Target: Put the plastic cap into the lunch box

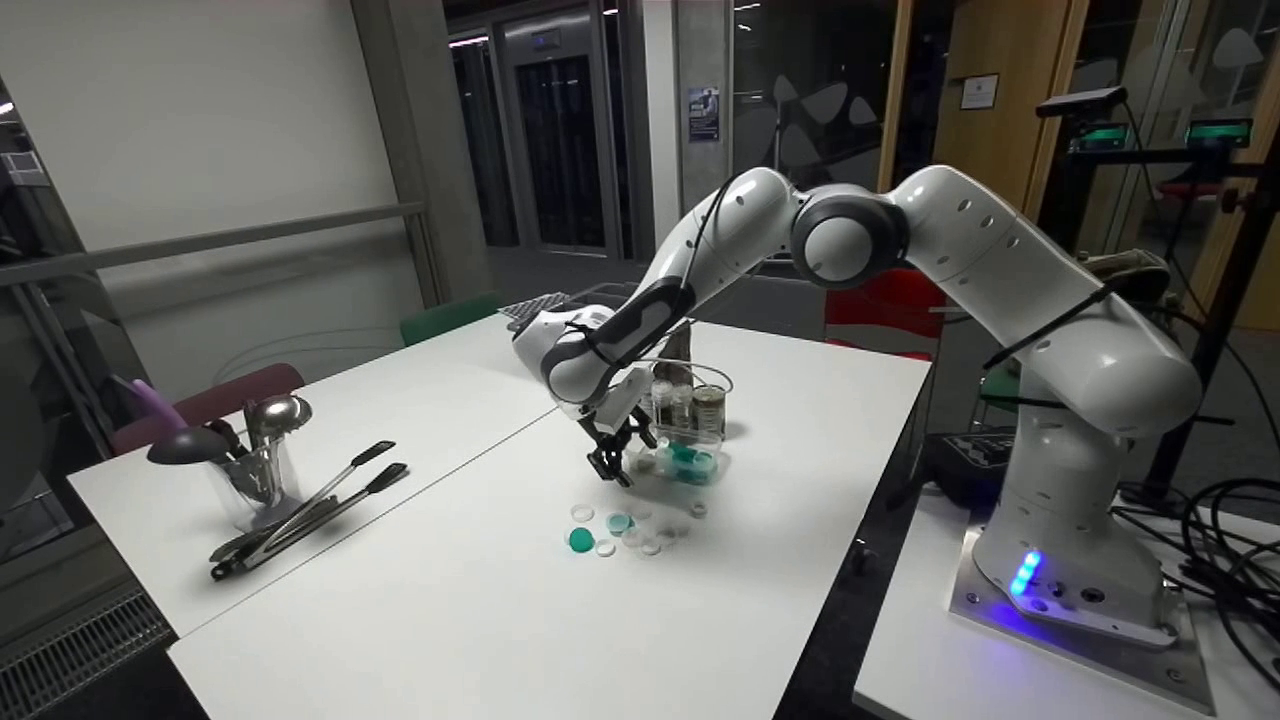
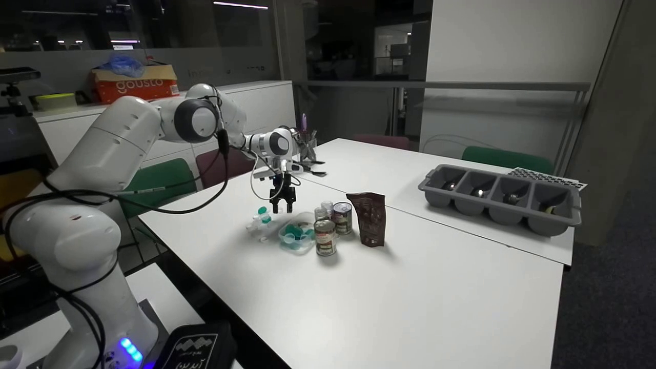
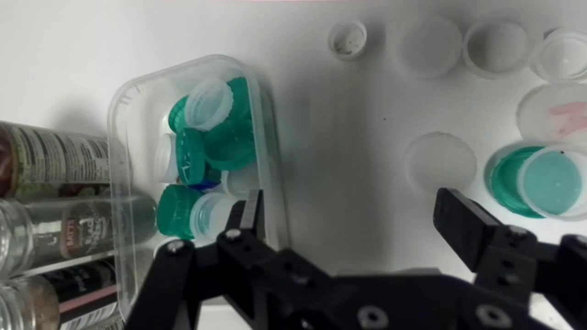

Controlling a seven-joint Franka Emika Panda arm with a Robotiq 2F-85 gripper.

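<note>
Wrist view: plastic caps (image 3: 506,192) loose on table (image 3: 335,137), ahead of and outside one finger (image 3: 463,224); cannot tell which is task's. Lunch box (image 3: 265,151), green and clear caps (image 3: 190,156) inside, beside opposite finger. Gripper (image 3: 351,215) spread wide above table. Can (image 3: 69,158) and jars (image 3: 50,229) past box. Exterior view: brown pouch (image 2: 370,220) farther out.

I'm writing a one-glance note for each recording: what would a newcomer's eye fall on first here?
First, the big white robot arm, arching over the white table with its jaws open. Then, in the wrist view, the clear lunch box holding green and whitish caps, with loose caps scattered on the table right of it. In an exterior view, a dark brown pouch stands beside tin cans.
</note>
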